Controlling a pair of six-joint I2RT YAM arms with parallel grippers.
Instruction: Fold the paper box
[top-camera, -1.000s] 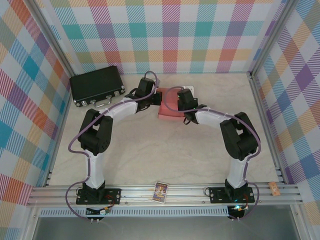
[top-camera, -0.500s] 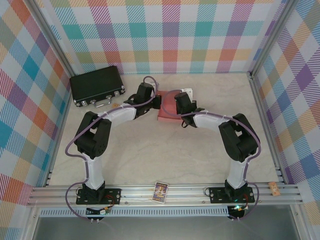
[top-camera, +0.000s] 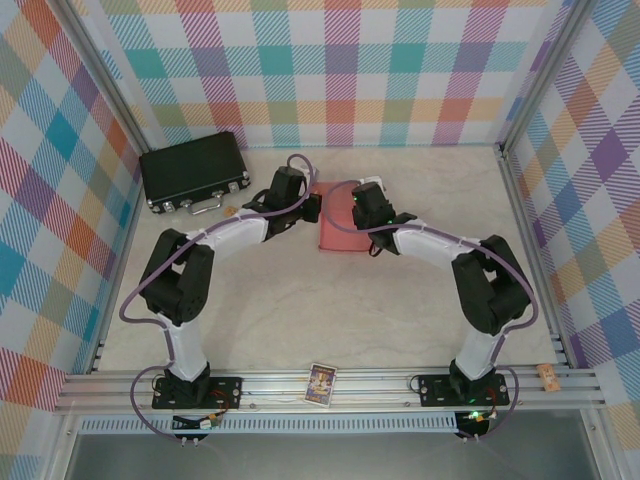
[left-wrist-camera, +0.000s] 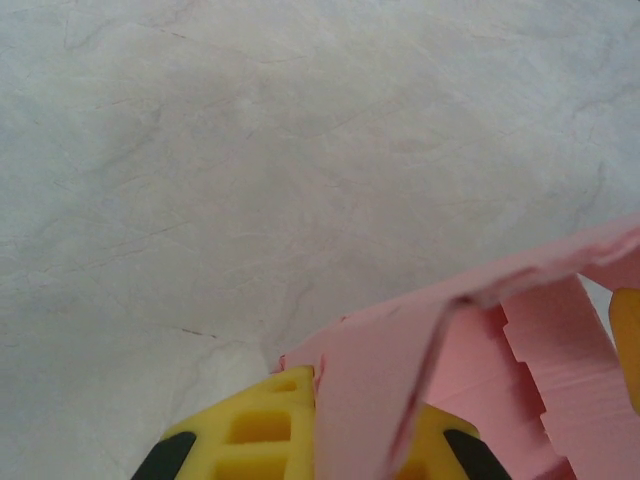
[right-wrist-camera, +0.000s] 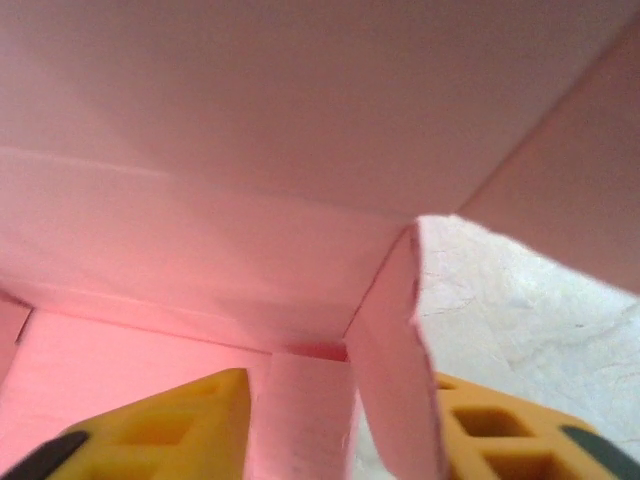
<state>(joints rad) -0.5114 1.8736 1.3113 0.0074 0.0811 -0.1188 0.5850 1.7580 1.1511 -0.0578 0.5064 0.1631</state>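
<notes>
The paper box (top-camera: 340, 232) sits on the table (top-camera: 300, 300) toward the far side, about mid-width, right between the two wrists. It's plain salmon-pink card, half formed. From above it reads as a narrow upright rectangle with a paler edge along its near end.

Up close in the left wrist view, a panel rises at a slant off the marbled surface, with a stepped, toothed edge on the inner flap at the right. The left gripper (left-wrist-camera: 360, 400) has a flap pinched between its yellow fingers (left-wrist-camera: 262, 435), jaws closed tight against the card on both sides.

Over to the right gripper (right-wrist-camera: 345, 390): it's inside the fold, with pink walls above and ahead. A thin flap stands between its fingers (right-wrist-camera: 165, 425) and lies against the right-hand one. The jaws are parted, with space on the other side.

The black case (top-camera: 193, 170) lies at the far left, well apart.

Against a second ago, the box looks narrower and squarer, the raised far-left flap is still up, and the right arm's elbow has swung out to the right.
</notes>
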